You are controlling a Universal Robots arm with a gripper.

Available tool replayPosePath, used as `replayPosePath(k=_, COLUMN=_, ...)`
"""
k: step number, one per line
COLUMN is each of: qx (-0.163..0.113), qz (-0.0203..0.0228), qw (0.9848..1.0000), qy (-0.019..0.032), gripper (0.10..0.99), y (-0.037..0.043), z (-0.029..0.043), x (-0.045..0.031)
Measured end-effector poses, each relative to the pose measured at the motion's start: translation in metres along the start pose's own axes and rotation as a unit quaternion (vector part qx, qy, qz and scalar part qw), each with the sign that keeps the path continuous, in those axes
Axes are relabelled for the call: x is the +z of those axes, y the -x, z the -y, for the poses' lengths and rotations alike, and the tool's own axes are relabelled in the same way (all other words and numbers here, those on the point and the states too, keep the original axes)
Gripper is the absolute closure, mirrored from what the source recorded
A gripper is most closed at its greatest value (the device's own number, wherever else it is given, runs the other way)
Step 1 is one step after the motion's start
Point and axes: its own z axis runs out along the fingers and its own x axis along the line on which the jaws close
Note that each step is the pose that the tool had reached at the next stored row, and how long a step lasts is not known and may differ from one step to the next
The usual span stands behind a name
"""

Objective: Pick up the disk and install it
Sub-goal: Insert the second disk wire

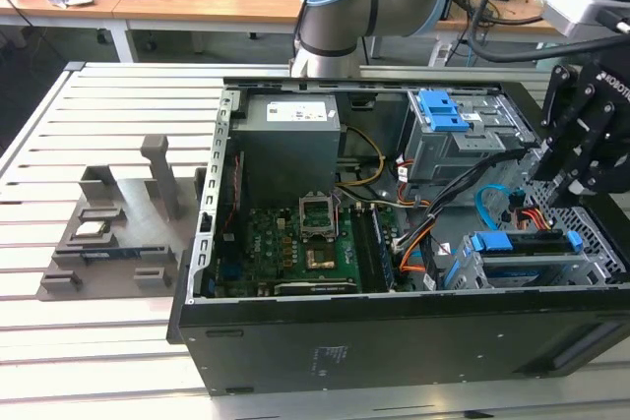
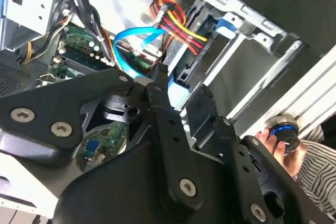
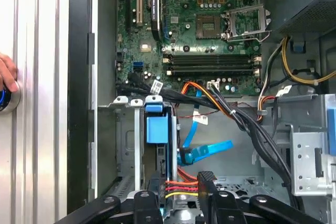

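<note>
Gripper (image 2: 182,85) hung over the open computer case (image 1: 394,346), above the drive cage (image 1: 591,265). Fingers (image 3: 206,182) were spread apart and released, with nothing clamped between them. The disk (image 1: 520,242) sat edge-up in a slot of the cage, directly beyond the fingertips and roughly in line with the gap between them, not touching either finger. In the first wrist view its blue carrier end (image 3: 156,128) lay just past the fingertips. A red-yellow-black power cable (image 3: 181,186) ran across the gap between the fingers, close to the disk's near end. A light-blue data cable (image 3: 210,148) looped just beyond one fingertip, beside the disk. The motherboard (image 3: 210,19) lay well beyond the fingertips, past the cage. The grey power supply (image 1: 290,135) was farther off, beside the motherboard. Outside the case wall, off to the side of the fingers, a person's hand (image 2: 273,142) rested on a round blue-lit button (image 2: 282,129).
</note>
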Motion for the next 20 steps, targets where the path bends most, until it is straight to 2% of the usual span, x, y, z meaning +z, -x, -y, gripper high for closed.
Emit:
replayPosePath(k=1, qx=0.0, qz=0.0, qw=1.0, qy=0.0, gripper=0.667, y=0.0028, z=-0.0065, x=0.0044)
replayPosePath(k=3, qx=-0.003, qz=-0.0001, qw=1.0, qy=-0.0001, gripper=0.667, y=0.0039, z=-0.0132, x=0.0134)
replayPosePath(k=5, qx=-0.013, qz=-0.0009, qw=0.9999, qy=-0.0007, gripper=0.667, y=0.0041, z=-0.0137, x=0.0163)
replayPosePath(k=10, qx=-0.013, qz=-0.0009, qw=0.9999, qy=-0.0007, gripper=0.678, y=0.0041, z=-0.0138, x=0.0164)
replayPosePath(k=11, qx=-0.013, qz=-0.0009, qw=0.9999, qy=-0.0007, gripper=0.812, y=0.0041, z=-0.0138, x=0.0164)
replayPosePath(k=12, qx=-0.013, qz=-0.0009, qw=0.9999, qy=-0.0007, gripper=0.871, y=0.0041, z=-0.0138, x=0.0164)
replayPosePath(k=13, qx=-0.014, qz=-0.0009, qw=0.9999, qy=-0.0007, gripper=0.871, y=0.0041, z=-0.0138, x=0.0164)
replayPosePath(k=14, qx=-0.014, qz=-0.0009, qw=0.9999, qy=-0.0007, gripper=0.925, y=0.0041, z=-0.0138, x=0.0164)
replayPosePath(k=18, qx=-0.014, qz=-0.0008, qw=0.9999, qy=-0.0007, gripper=0.925, y=0.0037, z=-0.0137, x=0.0166)
replayPosePath(k=19, qx=-0.014, qz=-0.0009, qw=0.9999, qy=-0.0007, gripper=0.925, y=0.0021, z=-0.0137, x=0.0167)
replayPosePath(k=20, qx=-0.014, qz=-0.001, qw=0.9999, qy=-0.0007, gripper=0.925, y=-0.0036, z=-0.0136, x=0.0169)
